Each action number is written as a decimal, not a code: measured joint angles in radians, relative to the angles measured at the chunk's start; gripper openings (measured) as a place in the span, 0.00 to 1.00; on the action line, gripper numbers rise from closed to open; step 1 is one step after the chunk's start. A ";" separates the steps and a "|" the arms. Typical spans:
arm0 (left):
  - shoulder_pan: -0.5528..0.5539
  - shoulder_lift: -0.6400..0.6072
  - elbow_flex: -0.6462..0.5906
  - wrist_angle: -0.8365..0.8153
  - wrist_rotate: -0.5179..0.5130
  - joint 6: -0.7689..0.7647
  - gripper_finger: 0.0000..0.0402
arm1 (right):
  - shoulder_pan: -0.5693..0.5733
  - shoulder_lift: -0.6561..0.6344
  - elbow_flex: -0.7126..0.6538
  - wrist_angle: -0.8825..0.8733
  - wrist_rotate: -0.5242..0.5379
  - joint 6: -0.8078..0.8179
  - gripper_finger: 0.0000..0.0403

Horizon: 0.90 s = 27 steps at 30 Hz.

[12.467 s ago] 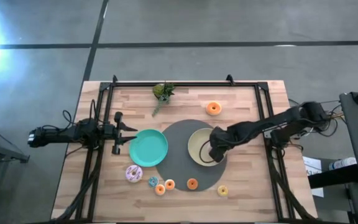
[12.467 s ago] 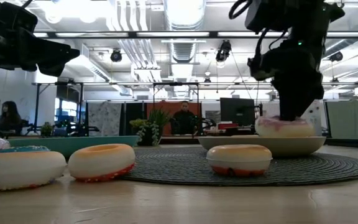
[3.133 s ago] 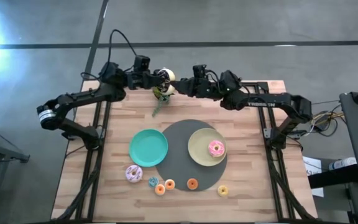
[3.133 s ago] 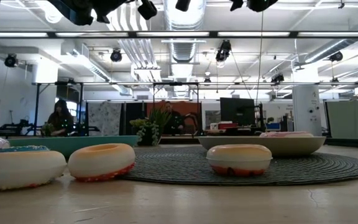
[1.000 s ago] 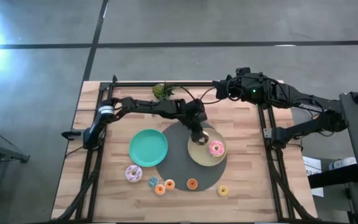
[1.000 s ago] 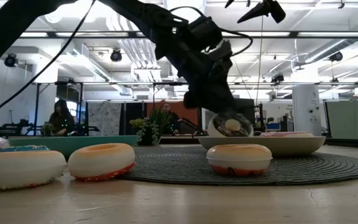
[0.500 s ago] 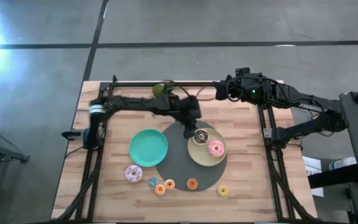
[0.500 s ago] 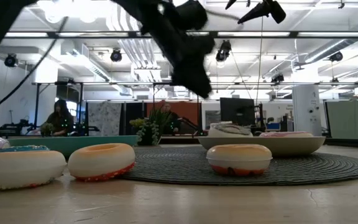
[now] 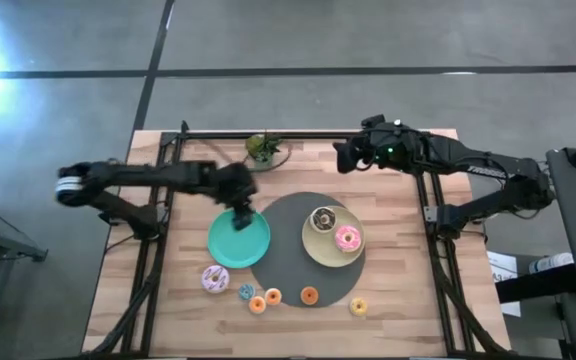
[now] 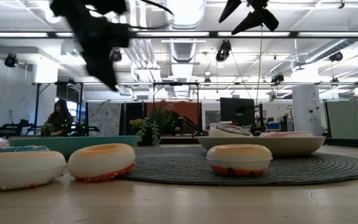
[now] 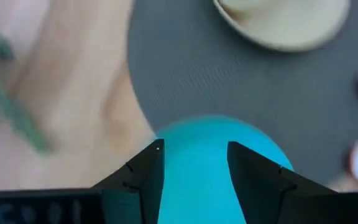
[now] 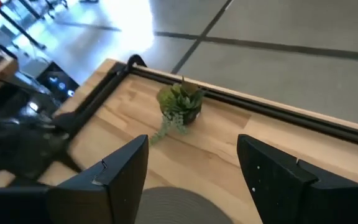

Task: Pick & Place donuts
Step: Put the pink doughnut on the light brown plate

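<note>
A brown-and-white donut (image 9: 322,218) and a pink donut (image 9: 348,238) lie flat on the pale-yellow plate (image 9: 313,240). A lilac donut (image 9: 215,278) rests on the wood near the table's front edge, beside several tiny donuts (image 9: 258,302). My left gripper (image 9: 240,207) hangs open and empty above the far rim of the teal plate (image 9: 238,240); the left wrist view shows the teal plate (image 11: 211,168) between its fingers. My right gripper (image 9: 341,157) hovers open and empty, high over the table's far edge, facing the little plant (image 12: 180,102).
A round dark mat (image 9: 286,262) lies under the pale-yellow plate and partly under the teal one. The green plant (image 9: 263,148) stands at the far edge. Black frame rails (image 9: 158,260) run along both sides. Bare wood lies at the far right (image 9: 388,200).
My left gripper has drawn away from the brown-and-white donut, risen and swung toward the table's left, from the pale-yellow plate to above the teal plate. The donut, tilted at the fingers a second ago, now lies flat on the pale-yellow plate. My right gripper has shifted slightly left.
</note>
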 joint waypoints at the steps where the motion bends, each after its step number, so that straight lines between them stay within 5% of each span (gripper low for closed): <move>1: -0.029 -0.057 -0.044 -0.007 0.000 -0.025 0.37 | -0.004 0.008 0.000 0.000 -0.008 -0.016 0.59; 8: -0.357 -0.293 -0.267 -0.052 -0.122 -0.451 0.37 | -0.027 0.070 0.006 0.032 -0.047 -0.099 0.59; 12: -0.568 -0.300 -0.324 -0.123 -0.265 -0.660 0.37 | -0.029 0.096 0.010 0.065 -0.049 -0.114 0.59; 16: -0.722 -0.261 -0.353 -0.148 -0.255 -0.843 0.37 | -0.030 0.105 0.010 0.096 -0.058 -0.129 0.59; 27: -0.842 -0.120 -0.372 0.020 -0.215 -0.938 0.37 | -0.068 0.103 0.010 0.096 -0.065 -0.159 0.59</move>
